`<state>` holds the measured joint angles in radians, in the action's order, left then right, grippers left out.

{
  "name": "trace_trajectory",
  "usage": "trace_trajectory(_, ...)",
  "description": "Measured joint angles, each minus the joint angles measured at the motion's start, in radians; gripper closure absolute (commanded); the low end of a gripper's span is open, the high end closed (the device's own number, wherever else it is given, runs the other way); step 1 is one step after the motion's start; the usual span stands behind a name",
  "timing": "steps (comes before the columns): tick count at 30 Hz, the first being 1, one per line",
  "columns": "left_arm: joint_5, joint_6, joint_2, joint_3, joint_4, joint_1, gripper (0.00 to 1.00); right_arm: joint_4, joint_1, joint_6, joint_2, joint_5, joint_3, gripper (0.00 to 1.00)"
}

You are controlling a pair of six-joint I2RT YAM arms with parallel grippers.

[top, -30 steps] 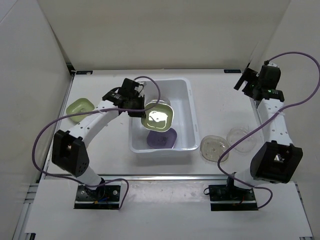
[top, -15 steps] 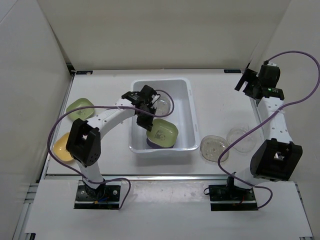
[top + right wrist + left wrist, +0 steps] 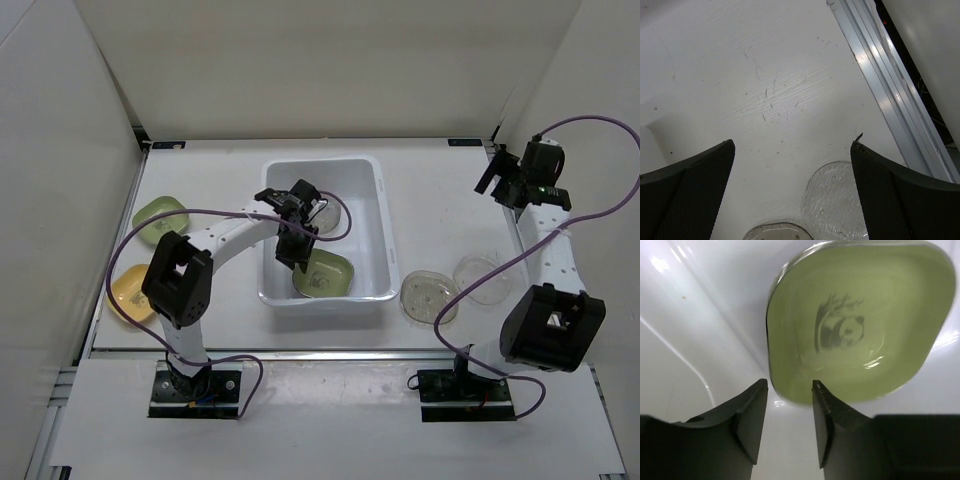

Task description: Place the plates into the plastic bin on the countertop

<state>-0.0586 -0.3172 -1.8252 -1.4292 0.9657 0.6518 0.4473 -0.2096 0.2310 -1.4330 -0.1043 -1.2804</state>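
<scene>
After green plate (image 3: 855, 325) dropped flat into bin (image 3: 365, 210) | left gripper (image 3: 789, 385) jaws ajar, empty | right gripper (image 3: 792, 145) jaws wide, empty

A plain white back wall panel (image 3: 320, 60) fills the top of the overhead view. It is flanked by a white left side panel (image 3: 55, 200) and a white right side panel (image 3: 610, 50). At its foot sit a small black left bracket (image 3: 165, 144) and a small black right bracket (image 3: 466, 143). A ribbed aluminium rail (image 3: 887, 95) crosses the right of the right wrist view diagonally.
</scene>
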Motion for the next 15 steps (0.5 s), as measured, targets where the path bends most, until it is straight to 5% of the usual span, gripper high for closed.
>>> trace_trajectory(3,-0.008,0.003,0.0,0.0,0.0,0.011,0.33,0.003,-0.011,-0.004,0.014,0.0,0.005,0.01)
trace_trajectory(5,-0.016,0.006,0.0,-0.001,0.001,0.016,0.03,-0.001,-0.019,-0.004,0.029,0.002,0.019,0.01)
trace_trajectory(15,-0.023,0.041,0.0,-0.192,0.048,0.011,0.01,0.03,-0.159,0.109,0.086,0.057,0.163,0.01)
